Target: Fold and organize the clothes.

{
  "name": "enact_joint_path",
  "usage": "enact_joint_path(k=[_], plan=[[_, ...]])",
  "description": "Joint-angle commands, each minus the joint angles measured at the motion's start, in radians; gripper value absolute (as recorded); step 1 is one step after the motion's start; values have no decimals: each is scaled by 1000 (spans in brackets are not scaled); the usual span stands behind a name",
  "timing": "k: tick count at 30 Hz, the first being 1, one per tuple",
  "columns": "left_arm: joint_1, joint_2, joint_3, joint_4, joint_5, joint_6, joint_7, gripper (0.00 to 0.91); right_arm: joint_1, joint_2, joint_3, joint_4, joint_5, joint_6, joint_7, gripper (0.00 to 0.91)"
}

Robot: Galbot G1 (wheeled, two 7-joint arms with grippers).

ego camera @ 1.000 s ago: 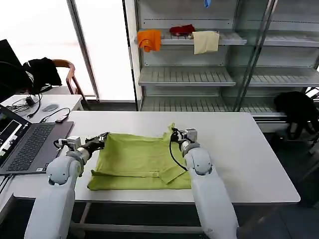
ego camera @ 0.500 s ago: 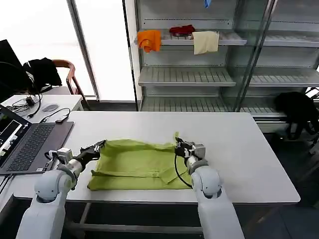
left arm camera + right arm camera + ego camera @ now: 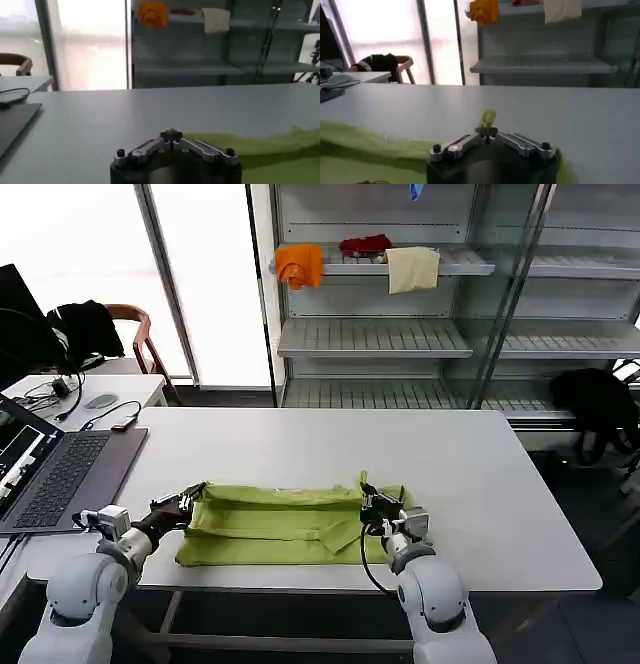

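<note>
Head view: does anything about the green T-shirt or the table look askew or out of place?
Nothing stands out. The lime T-shirt lies mid-fold as a band on the white table, its far edge pinched by the left hand and right hand. Nothing is spilled or damaged.

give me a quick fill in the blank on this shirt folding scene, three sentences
1. The left tool and the right tool each pinch an edge of the ____ T-shirt.
2. The T-shirt lies on the white ____.
3. An open ____ sits on the table at the robot's left.

Missing words: yellow-green; table; laptop
</note>
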State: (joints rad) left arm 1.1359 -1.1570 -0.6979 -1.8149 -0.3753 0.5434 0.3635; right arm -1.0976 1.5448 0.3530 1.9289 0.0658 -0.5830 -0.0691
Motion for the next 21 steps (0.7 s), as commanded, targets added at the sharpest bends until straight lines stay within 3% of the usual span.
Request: enact_joint_path(k=[1, 10, 11, 12, 15, 17, 18, 21], plan=[[69, -1, -21, -52, -1, -1, 7, 10, -61, -13, 3, 77, -8, 0, -2, 0], [75, -31, -1, -46, 68, -22, 12, 10, -91, -33, 11, 82, -35, 3, -12, 0], [73, -33, 2, -42, 87, -24, 12, 10, -94, -30, 12, 80, -53, 2, -11, 81], [70, -37, 4, -38, 109, -26, 11, 10, -96, -28, 13, 75, -83, 3, -17, 907], [69, -43, 6, -33, 136, -25, 7, 40, -103, -14, 23, 61, -164, 5, -18, 907], [70, -46, 6, -33, 150, -25, 3, 675, -105, -14, 27, 58, -201, 6, -14, 907], [71, -47, 4, -33, 159, -27, 3, 907, -106, -16, 28, 55, -224, 8, -11, 907], [72, -49, 2, -35, 172, -28, 2, 907, -111, -22, 39, 39, -307, 41, -3, 907]])
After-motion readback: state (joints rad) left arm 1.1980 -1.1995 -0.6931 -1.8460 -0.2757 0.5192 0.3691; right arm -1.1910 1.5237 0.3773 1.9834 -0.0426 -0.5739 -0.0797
